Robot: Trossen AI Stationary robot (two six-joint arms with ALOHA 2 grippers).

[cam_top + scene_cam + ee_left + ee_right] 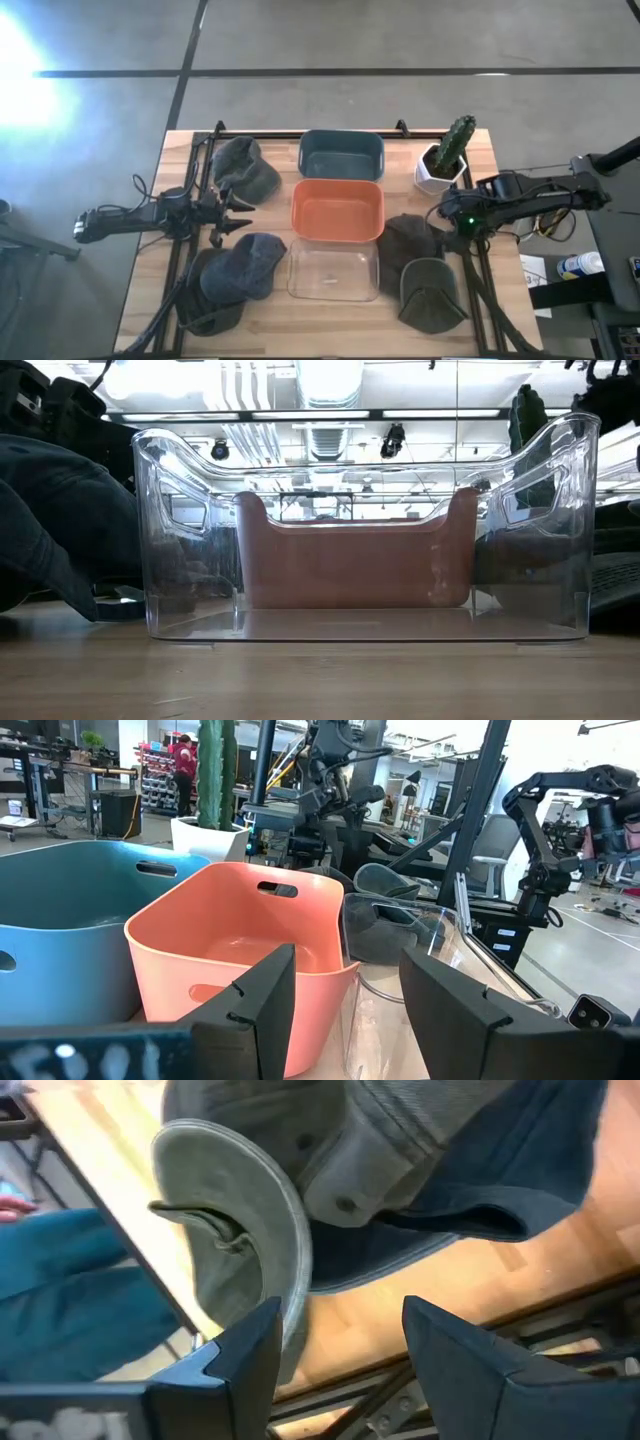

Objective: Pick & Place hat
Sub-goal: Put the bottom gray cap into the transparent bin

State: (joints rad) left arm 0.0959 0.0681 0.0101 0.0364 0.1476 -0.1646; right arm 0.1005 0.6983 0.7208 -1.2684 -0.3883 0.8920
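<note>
Hats lie in two clusters at either side of the desk [330, 318], and nearest the front edge a grey-blue cap [243, 266] rests on a darker hat [205, 300] on the left, while an olive cap [428, 292] sits brim-backward on the right, overlapping a dark hat [410, 238] just behind it. Between these piles stands a clear bin [333, 271], empty as far as can be seen, likely set in the middle so either arm can reach it. Behind it, touching or nearly so, is an orange bin [338, 210], and behind that a blue bin [341, 154]; the three make a central column, which looks like a row of drop targets flanked by supply piles. The left end effector [232, 212] hovers between its near pile and another grey hat [245, 168] farther back, fingers partly open with nothing between them, aimed toward the bins. The right end effector [452, 218] hangs beside the dark hat, likewise partly open and empty; its wrist view looks down on a cap's brim, so a descent onto that hat seems the plausible next move. Farthest back on the right, a potted cactus [446, 158] stands clear of the work.
</note>
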